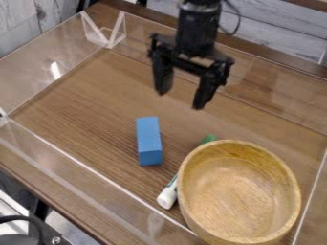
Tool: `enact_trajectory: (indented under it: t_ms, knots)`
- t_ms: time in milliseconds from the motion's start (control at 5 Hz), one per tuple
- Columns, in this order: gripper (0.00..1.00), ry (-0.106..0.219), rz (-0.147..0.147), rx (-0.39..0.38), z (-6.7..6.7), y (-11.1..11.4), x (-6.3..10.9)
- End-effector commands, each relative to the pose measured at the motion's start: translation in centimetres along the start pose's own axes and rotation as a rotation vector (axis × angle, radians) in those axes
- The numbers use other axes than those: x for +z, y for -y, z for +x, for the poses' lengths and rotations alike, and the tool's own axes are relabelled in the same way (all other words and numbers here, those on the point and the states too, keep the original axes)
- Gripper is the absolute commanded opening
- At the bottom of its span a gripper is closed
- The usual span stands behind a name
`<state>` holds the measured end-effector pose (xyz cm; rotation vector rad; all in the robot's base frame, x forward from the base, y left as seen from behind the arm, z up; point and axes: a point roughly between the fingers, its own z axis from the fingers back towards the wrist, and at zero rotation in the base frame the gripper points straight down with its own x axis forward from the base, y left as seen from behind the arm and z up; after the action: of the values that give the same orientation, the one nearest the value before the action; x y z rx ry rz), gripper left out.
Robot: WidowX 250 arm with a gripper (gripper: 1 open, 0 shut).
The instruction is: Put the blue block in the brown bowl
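Bowl cut off at bottom edge of frame, lower rim just in view; sits at right-front of surface. Marker, white w/ green end, mostly hidden behind bowl's left rim — only white tip and a bit of green by top rim show. No writing or labels legible anywhere. Arm above gripper runs out the top of frame. Clear walls ring the surface, edges hard to trace, glare spots on left side. Dark gear at bottom-left corner, can't make out what.

Fingers spread wide, pointing down, nothing between them, hanging over bare wood. Block lies flat on surface, below gripper in frame, apart from it, just left of bowl, not touching.
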<state>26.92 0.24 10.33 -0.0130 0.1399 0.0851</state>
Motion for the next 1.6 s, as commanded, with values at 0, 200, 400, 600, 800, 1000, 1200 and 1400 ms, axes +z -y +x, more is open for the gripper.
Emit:
enact_trajectory:
  t_ms: [0, 200, 400, 600, 800, 1000, 1200, 1400]
  knots:
    - [1.0, 0.088, -0.025, 0.107, -1.4, -0.7, 1.2]
    - [1.0, 0.104, -0.042, 0.181, -2.5, -1.5, 0.8]
    - [1.0, 0.118, -0.064, 0.235, -3.1, -2.4, 0.2]
    - [1.0, 0.129, -0.081, 0.26, -3.4, -2.9, -0.6]
    - [1.0, 0.134, -0.092, 0.282, -3.4, -2.8, -1.3]
    - [1.0, 0.133, -0.101, 0.296, -3.5, -2.7, -1.9]
    - [1.0, 0.134, -0.109, 0.307, -3.4, -2.7, -2.4]
    - [1.0, 0.136, -0.114, 0.318, -3.3, -2.8, -3.0]
